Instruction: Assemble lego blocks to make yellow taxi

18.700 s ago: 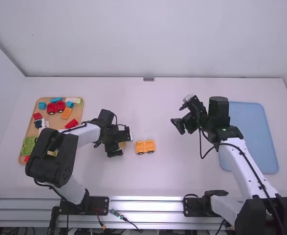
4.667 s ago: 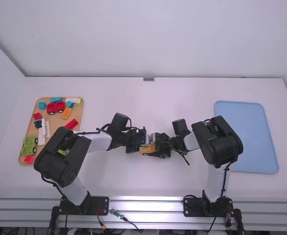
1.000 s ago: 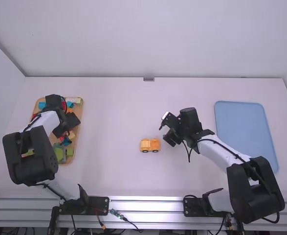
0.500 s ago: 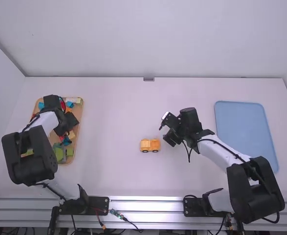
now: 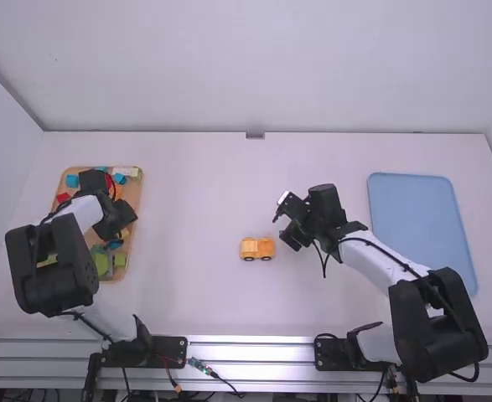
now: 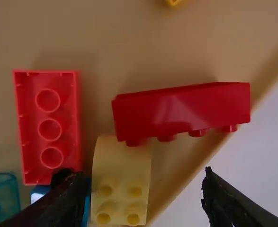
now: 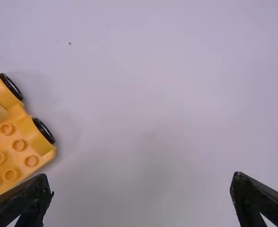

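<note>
On the white counter [image 5: 204, 184] sits the orange-yellow plastic car [image 5: 257, 248]; the right claw [image 7: 142, 181] gapes, empty. The left claw [image 6: 141, 177], part open and empty, should centre over the pale-yellow plastic block [image 6: 121, 172], sparing the red plastic brick [image 6: 183, 109] perhaps touching it.

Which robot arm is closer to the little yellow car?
Right. Its open fingers are just off the car's right end, not touching it. The left arm's fingers are over the wooden tray of blocks, well off to the car's left.
</note>
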